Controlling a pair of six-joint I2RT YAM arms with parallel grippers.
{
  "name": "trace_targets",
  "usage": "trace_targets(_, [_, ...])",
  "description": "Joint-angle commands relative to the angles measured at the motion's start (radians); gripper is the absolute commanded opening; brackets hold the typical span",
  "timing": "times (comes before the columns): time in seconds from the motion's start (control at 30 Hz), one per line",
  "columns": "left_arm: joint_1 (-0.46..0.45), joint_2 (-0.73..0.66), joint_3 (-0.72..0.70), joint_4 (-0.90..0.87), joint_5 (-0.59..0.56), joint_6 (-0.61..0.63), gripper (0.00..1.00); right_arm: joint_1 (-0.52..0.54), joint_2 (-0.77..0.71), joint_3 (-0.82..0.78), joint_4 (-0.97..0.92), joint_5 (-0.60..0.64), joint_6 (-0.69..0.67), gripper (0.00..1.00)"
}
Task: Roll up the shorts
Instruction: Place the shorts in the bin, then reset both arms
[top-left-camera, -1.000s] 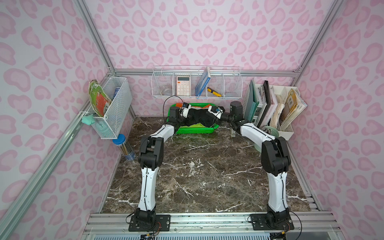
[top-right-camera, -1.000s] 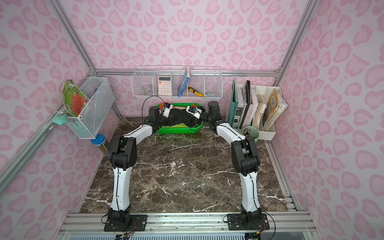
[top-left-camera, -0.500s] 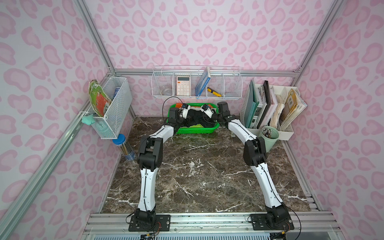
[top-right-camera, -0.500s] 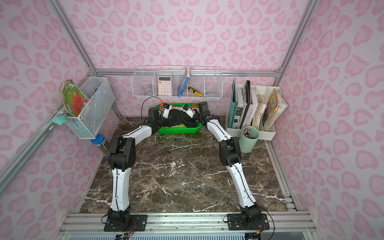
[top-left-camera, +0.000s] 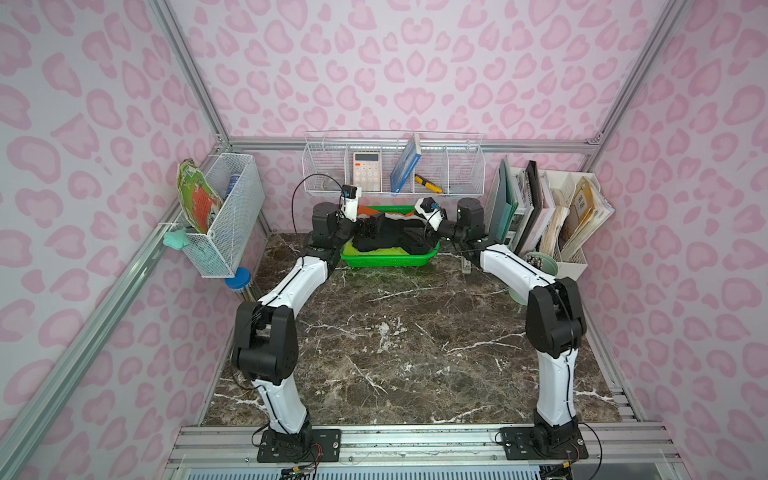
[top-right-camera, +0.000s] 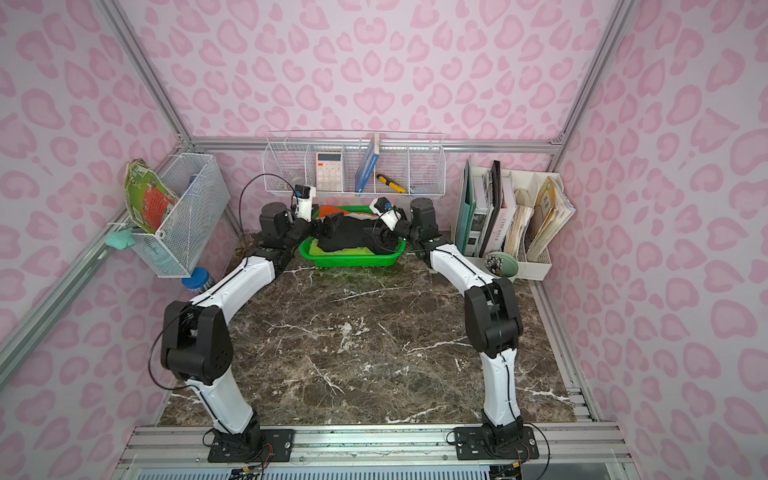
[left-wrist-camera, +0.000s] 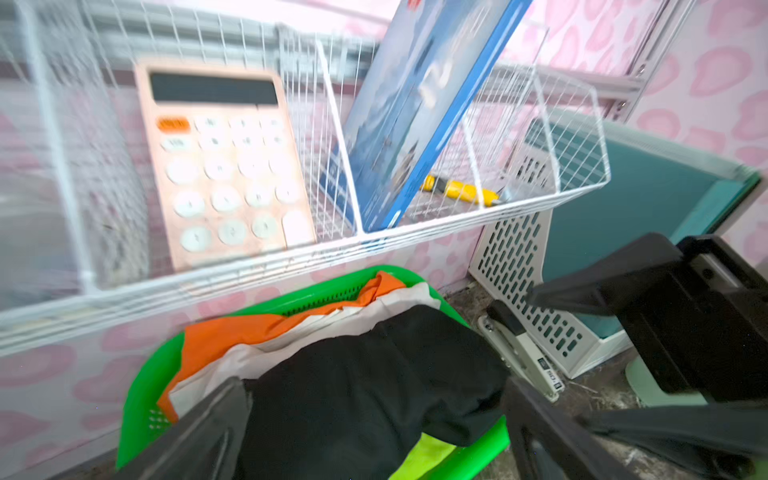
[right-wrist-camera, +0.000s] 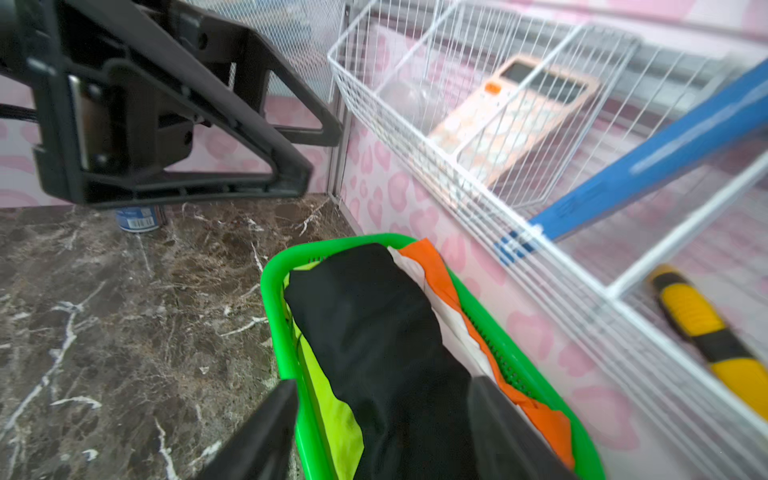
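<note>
- Looking at the back of the table (top-left-camera: 395, 332): the shorts (top-left-camera: 388, 235) sit in the green basket (top-left-camera: 386, 262) against the back wall. They're a dark, sausage-shaped bundle lying on top of an orange cloth (left-wrist-camera: 232, 332), a white cloth (left-wrist-camera: 291, 349) and a lime-green cloth (right-wrist-camera: 328, 399).
- The bundle's long axis runs side to side along the back wall, so one end points at each arm.
- The left gripper (left-wrist-camera: 374, 392) is at its own end of the bundle, jaws spread wide above the black cloth. It isn't pinching anything as far as I can see.
- The right gripper (right-wrist-camera: 382, 388) mirrors that at the opposite end. Its jaws are apart too, and the black cloth runs out below them toward the other arm.
- Neither arm is nearer. Each has its own end, and they face each other along the roll.
- My read: the rolling looks done and the bundle is where it belongs, so what's left is getting the arms out.
- The roll lies lengthways below each pair of fingers, so backing each arm straight off along that axis, or lifting up, should stay clear of it. A low sideways sweep could drag it.
- Possible snag: it's soft fabric with nothing holding the roll shut. A finger catching a fold could loosen it or tug it over the basket rim.
</note>
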Motion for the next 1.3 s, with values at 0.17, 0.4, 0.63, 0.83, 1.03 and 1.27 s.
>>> trace_targets(0.17, [0.006,-0.375,-0.343,-0.195,-0.435,-0.011,0.99,-0.152,-0.371,-0.490,0.220,0.157,0.221,1.00])
trace_targets(0.4, [0.012,-0.548,-0.679,-0.167,-0.797,-0.067,0.99,-0.314,-0.597,-0.940,0.342,0.294,0.270,1.00])
trace_targets(0.63, [0.014,-0.463,-0.890,0.103,-0.903,-0.080,0.99,-0.404,-0.627,-1.224,0.587,0.448,0.272,1.00])
trace_targets(0.83, [0.026,-0.263,-0.930,0.358,-0.908,0.011,0.99,-0.428,-0.539,-1.306,0.723,0.493,0.272,1.00])
trace_targets(1.03, [0.065,-0.155,-0.908,0.477,-0.848,0.081,0.99,-0.433,-0.475,-1.452,1.007,0.523,0.283,1.00])
trace_targets(1.27, [0.198,-0.194,-0.929,0.419,-0.605,-0.029,0.99,-0.440,-0.438,-1.469,1.100,0.502,0.289,1.00])
